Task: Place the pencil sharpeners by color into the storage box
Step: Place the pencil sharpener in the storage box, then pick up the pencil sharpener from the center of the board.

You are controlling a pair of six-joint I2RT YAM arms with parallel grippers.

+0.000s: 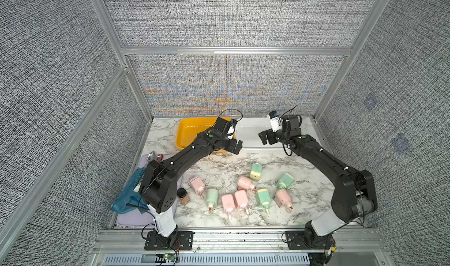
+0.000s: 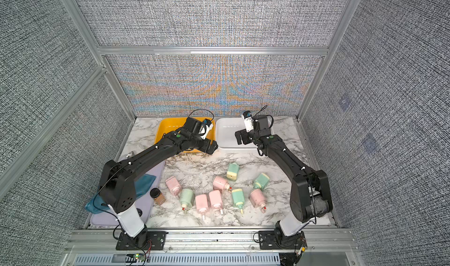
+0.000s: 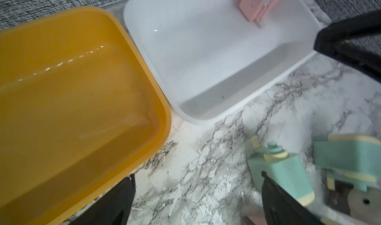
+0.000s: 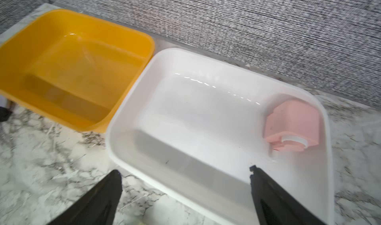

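Back from both claws, toward the arm bases, nine sharpeners [image 1: 241,200] lie scattered on the table [image 1: 219,166], five pink and four green. The left claw [image 1: 237,147] hangs with its fingers spread and nothing between them, at the near corner of the empty yellow box [image 1: 187,130]. The right claw [image 1: 264,138], just as wide apart and just as empty, hovers over the white box [image 1: 250,130]. One pink sharpener [image 4: 292,125] sits in that box, at the end away from the yellow one.

The closest piece is a green sharpener [image 1: 256,171], between the two claws and back from them. The left wrist view shows it just beside one finger [image 3: 276,197]. Its long axis seems to run from the bases toward the boxes, crank end toward the boxes. The left claw looks slightly nearer, and would likely have to draw back and drop to straddle the short sides.
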